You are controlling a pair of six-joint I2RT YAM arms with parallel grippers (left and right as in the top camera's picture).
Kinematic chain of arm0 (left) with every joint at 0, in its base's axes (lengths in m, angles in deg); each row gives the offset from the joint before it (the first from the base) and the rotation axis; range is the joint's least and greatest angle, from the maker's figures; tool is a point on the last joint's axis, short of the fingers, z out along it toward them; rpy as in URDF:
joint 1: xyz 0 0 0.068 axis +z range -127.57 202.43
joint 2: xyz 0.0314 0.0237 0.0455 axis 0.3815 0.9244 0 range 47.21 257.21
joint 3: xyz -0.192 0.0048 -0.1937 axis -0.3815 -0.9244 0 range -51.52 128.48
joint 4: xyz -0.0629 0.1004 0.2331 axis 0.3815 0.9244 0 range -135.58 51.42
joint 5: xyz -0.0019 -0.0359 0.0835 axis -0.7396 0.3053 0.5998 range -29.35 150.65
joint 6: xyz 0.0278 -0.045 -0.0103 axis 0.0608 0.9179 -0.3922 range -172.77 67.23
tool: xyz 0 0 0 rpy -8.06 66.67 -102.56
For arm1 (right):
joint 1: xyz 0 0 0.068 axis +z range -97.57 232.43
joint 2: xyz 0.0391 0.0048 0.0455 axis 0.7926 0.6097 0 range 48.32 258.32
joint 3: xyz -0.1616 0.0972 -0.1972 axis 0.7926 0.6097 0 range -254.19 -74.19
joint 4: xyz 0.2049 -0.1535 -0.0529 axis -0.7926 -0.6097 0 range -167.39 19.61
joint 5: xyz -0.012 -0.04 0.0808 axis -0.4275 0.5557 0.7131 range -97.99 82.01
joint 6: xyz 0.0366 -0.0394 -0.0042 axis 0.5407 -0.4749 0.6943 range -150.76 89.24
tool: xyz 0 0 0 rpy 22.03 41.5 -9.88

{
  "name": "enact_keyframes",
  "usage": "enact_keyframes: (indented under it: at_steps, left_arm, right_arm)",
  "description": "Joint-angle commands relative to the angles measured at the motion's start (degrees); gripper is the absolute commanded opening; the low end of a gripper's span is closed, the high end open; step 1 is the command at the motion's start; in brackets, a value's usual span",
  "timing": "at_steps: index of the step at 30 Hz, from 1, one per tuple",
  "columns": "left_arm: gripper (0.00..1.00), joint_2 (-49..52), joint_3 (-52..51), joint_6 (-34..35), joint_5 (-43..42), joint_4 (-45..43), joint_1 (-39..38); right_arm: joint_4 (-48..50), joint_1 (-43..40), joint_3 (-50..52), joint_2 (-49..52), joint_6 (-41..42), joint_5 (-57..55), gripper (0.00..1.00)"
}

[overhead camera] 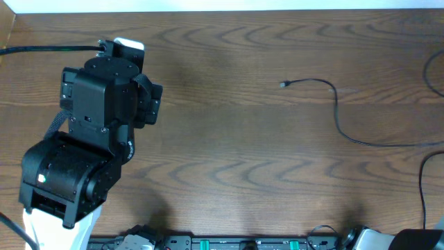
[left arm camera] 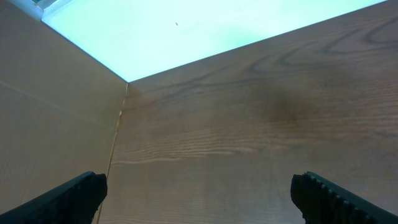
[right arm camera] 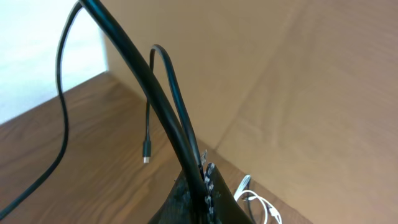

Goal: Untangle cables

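Wood-grain table (overhead camera: 229, 160); left gripper (left arm camera: 199, 193) gaped wide, empty. The right gripper (right arm camera: 200, 186) pinched black cable (right arm camera: 148, 124). Risk: dangling plug (right arm camera: 146, 159) could swing, snagging white cable (right arm camera: 261, 204) nearby.

overhead looks straight down on the worktop (overhead camera: 243, 139); each wrist view sees that same wood, high and slanted.

Black cable (right arm camera: 147, 130) between closed jaws
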Motion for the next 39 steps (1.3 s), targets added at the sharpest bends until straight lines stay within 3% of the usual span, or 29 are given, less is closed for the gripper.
enact_keyframes:
  at_steps: [1,9,16,17,19,21,22,30,39]
  left_arm:
    - [1.0,-0.48,-0.17,1.16,-0.09,0.17,0.2]
    - [1.0,-0.48,-0.17,1.16,-0.09,0.17,0.2]
    - [1.0,-0.46,-0.17,1.16,-0.09,0.17,0.2]
    - [1.0,-0.46,-0.17,1.16,-0.09,0.17,0.2]
    - [1.0,-0.46,-0.17,1.16,-0.09,0.17,0.2]
    - [1.0,-0.46,-0.17,1.16,-0.11,0.17,0.2]
    - [1.0,-0.46,-0.17,1.16,-0.11,0.17,0.2]
    - [1.0,-0.46,-0.17,1.16,-0.11,0.17,0.2]
    - [1.0,-0.46,-0.17,1.18,-0.13,0.44,0.2]
  right_arm:
    - [0.5,-4.48,-0.31,-1.38,7.56,-2.43,0.01]
    - [-4.37,-17.97,-0.31,-1.18,24.2,-1.22,0.01]
    - [-7.87,-25.62,-0.28,2.21,29.38,15.21,0.01]
    - [-8.07,-25.66,-0.28,2.6,29.38,16.79,0.14]
    - [-8.74,-25.27,-0.28,3.06,29.27,18.91,0.58]
    - [-8.7,-24.48,-0.28,3.15,27.56,21.03,0.89]
    - [-8.44,-23.71,-0.28,3.06,27.06,22.01,0.99]
    - [-8.61,-16.76,-0.28,1.68,23.37,22.56,0.99]
    - [-18.62,3.1,-0.26,0.09,21.07,18.84,0.99]
